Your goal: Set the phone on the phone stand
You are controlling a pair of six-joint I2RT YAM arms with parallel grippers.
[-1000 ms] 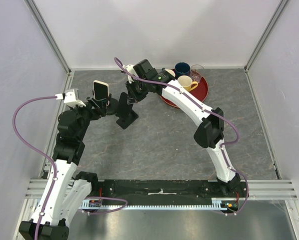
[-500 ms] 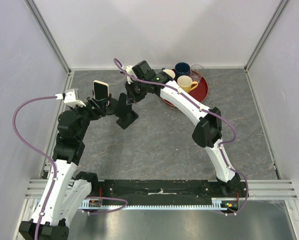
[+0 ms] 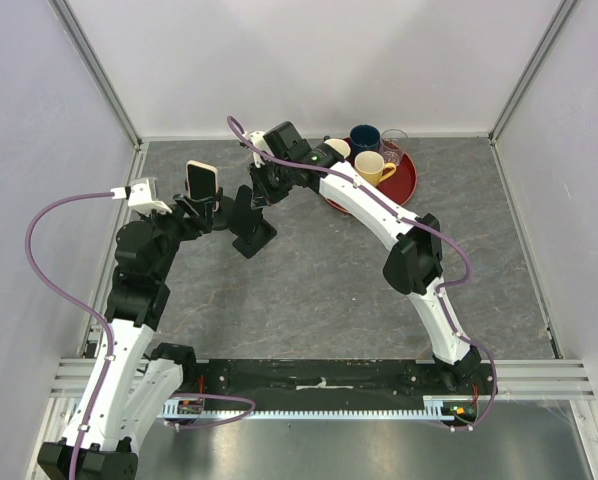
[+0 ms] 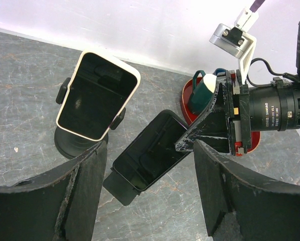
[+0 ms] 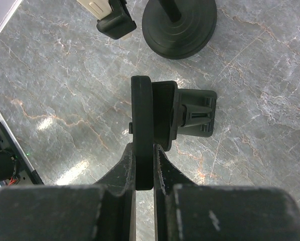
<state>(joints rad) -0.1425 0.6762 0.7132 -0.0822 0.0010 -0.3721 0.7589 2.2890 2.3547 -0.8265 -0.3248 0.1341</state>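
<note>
One phone (image 4: 150, 150), edge clamped in right pincer (image 5: 145, 148), against stand (image 5: 197, 115); left pincer (image 4: 148, 145) wide, empty.

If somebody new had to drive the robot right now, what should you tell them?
Right hand: shut on the top edge of the black phone.
Left hand: open, holding nothing, facing the phone.
Where things are: the black phone leans tilted against the black stand. A cream phone sits on a round-base stand beside it.
Done: phone brought to the stand; whether it is fully seated cannot be told.
Left: check the seating, open the right hand, back away.
</note>
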